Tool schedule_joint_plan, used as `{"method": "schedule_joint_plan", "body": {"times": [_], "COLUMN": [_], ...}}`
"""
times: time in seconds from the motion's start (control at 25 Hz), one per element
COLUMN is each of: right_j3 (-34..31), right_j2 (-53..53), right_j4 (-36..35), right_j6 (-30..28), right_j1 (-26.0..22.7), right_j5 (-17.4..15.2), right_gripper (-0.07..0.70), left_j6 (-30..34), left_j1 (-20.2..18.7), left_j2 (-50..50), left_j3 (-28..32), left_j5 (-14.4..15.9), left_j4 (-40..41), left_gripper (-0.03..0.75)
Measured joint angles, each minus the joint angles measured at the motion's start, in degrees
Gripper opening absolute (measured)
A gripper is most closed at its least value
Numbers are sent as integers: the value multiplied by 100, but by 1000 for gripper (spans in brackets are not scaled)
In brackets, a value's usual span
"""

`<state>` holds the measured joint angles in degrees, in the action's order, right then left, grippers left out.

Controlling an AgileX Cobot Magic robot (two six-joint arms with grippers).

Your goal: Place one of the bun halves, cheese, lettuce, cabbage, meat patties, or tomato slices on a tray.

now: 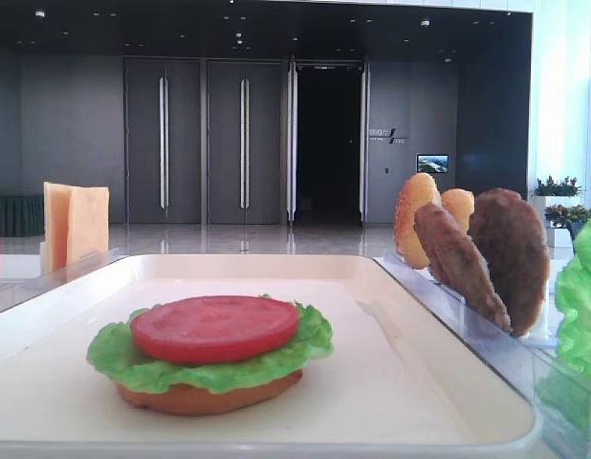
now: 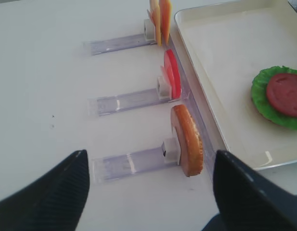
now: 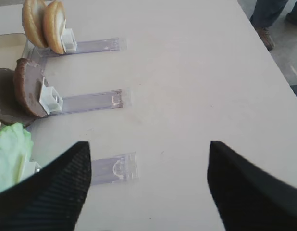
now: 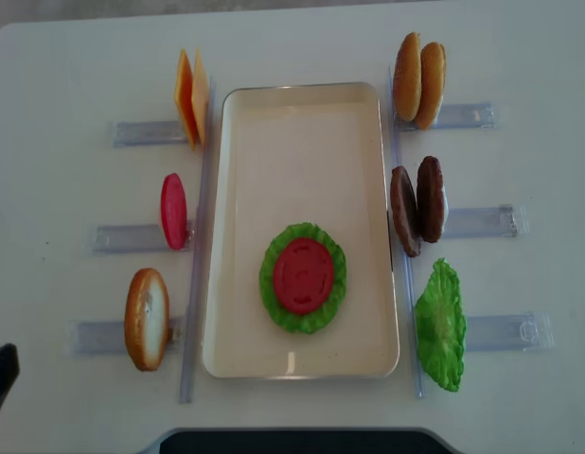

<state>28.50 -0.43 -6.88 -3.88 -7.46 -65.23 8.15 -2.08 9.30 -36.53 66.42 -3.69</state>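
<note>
On the cream tray (image 4: 302, 151) lies a stack: an orange-brown bun base (image 1: 209, 397), a lettuce leaf (image 4: 274, 295) and a tomato slice (image 4: 303, 274) on top. My left gripper (image 2: 149, 159) hangs open and empty over the table left of the tray. A bun half (image 2: 188, 140) stands in its holder between the gripper and the tray. My right gripper (image 3: 148, 147) is open and empty above the table right of the tray. To its left are a lettuce leaf (image 3: 11, 149), meat patties (image 3: 23, 94) and bun halves (image 3: 43, 24).
Clear plastic holders flank the tray. Those on the left carry cheese (image 4: 190, 109), a tomato slice (image 4: 173, 210) and a bun half (image 4: 147, 319). Those on the right carry bun halves (image 4: 418, 80), patties (image 4: 417, 205) and lettuce (image 4: 440, 324). A person's feet (image 3: 268, 19) show beyond the table's right edge.
</note>
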Motion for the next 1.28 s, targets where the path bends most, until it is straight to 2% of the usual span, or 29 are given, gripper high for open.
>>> {"method": "schedule_joint_plan", "body": {"times": [0.32, 0.72, 1.28], "right_j3": [0, 0, 0], "right_j2": [0, 0, 0], "right_j4": [0, 0, 0], "right_j6": [0, 0, 0], "right_j1": [0, 0, 0], "right_j5": [0, 0, 0], "right_gripper": [514, 514, 514], "left_j6": [0, 22, 22], "left_j1": [0, 0, 0], "left_j2": [-989, -1016, -1016], "left_j3": [836, 918, 918], "left_j5": [-128, -189, -234], "left_j4": [-126, -137, -141], "left_gripper": [603, 491, 482]}}
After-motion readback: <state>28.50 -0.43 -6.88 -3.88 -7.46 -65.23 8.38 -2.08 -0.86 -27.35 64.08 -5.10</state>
